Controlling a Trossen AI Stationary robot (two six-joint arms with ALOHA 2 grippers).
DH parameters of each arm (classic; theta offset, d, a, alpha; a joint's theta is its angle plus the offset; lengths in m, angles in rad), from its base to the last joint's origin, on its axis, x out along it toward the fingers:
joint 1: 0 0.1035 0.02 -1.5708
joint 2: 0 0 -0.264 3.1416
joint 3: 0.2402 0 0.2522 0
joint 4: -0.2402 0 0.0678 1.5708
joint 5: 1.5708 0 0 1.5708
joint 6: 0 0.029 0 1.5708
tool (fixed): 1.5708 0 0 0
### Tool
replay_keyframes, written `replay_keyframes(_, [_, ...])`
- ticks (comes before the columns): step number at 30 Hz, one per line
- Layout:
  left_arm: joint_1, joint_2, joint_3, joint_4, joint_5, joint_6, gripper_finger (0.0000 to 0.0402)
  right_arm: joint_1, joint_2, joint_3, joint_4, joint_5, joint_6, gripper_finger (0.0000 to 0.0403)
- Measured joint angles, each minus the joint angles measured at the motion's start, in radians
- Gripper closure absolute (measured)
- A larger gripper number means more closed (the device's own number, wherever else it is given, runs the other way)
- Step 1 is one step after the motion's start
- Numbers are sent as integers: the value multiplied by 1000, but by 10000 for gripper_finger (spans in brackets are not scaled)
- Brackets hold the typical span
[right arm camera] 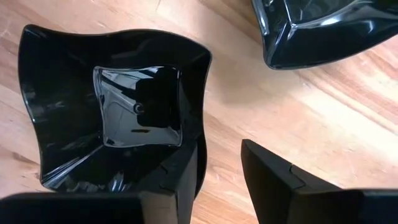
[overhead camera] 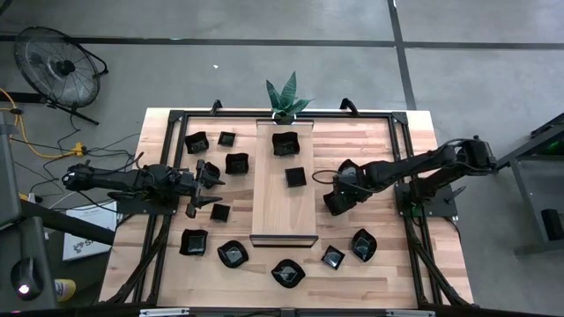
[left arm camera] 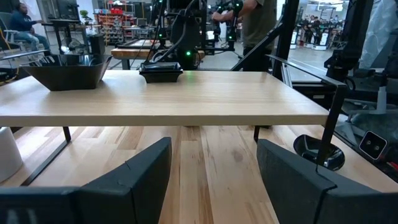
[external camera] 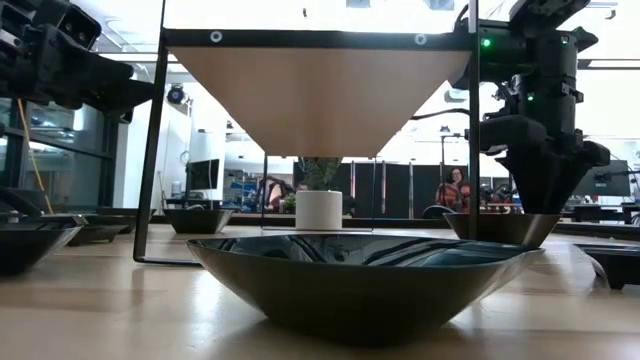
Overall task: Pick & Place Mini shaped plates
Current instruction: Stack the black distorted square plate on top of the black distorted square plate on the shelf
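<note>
The mini shaped plates (overhead camera: 233,254) lie scattered on the table (overhead camera: 388,273), two already on the long board (overhead camera: 280,211). From above, your right gripper (overhead camera: 336,202) hangs over one plate (overhead camera: 338,199) just right of the board; the left gripper (overhead camera: 204,185) waits left of it, released, holding nothing. In the right wrist view that plate (right arm camera: 112,106) lies to the left, one dark finger (right arm camera: 180,180) overlapping its near rim, the other outside on bare wood. The pincer is spread, not yet grasping.
</note>
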Motion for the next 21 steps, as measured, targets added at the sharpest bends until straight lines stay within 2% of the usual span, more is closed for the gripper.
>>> replay_keyframes(17, [0, 0, 0, 0, 0, 0, 168, 0, -16, 0, -7, -8, -29, 394])
replay_keyframes(21, [0, 0, 0, 0, 0, 0, 168, 1, -54, 1, -21, -8, -27, 397])
